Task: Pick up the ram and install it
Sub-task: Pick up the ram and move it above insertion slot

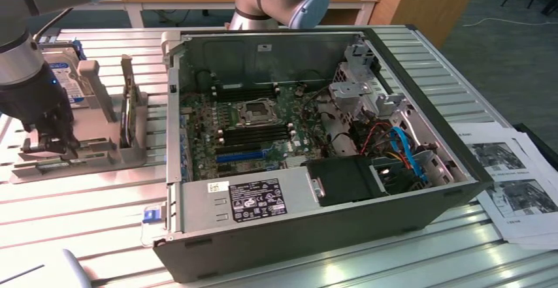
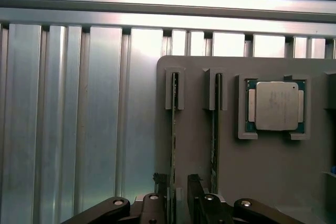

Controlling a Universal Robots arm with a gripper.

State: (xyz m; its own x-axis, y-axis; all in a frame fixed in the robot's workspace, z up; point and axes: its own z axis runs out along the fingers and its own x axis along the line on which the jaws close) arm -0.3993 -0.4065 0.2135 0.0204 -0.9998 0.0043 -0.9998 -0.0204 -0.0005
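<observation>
The ram [image 2: 174, 129] is a thin green stick standing on edge in a slot of the grey holder tray [image 2: 262, 166]. A second stick [image 2: 215, 129] stands in the slot beside it. My gripper [image 2: 177, 191] is open, with one dark finger [image 2: 160, 190] on each side of the first stick and a small gap to it. In the exterior view the gripper [image 1: 44, 141] is down over the grey holder tray [image 1: 96, 160] at the exterior view's left, beside the open computer case [image 1: 305, 144]. The motherboard's black memory slots [image 1: 261, 131] lie by the processor socket [image 1: 259, 110].
A processor chip [image 2: 275, 106] sits in a recess of the holder. A silver hard drive [image 1: 65, 72] with a blue label stands upright in a rack behind the gripper. A blue slot strip [image 1: 240, 156], cables and a drive cage [image 1: 362, 72] are inside the case. Printed papers [image 1: 514, 183] lie at the exterior view's right.
</observation>
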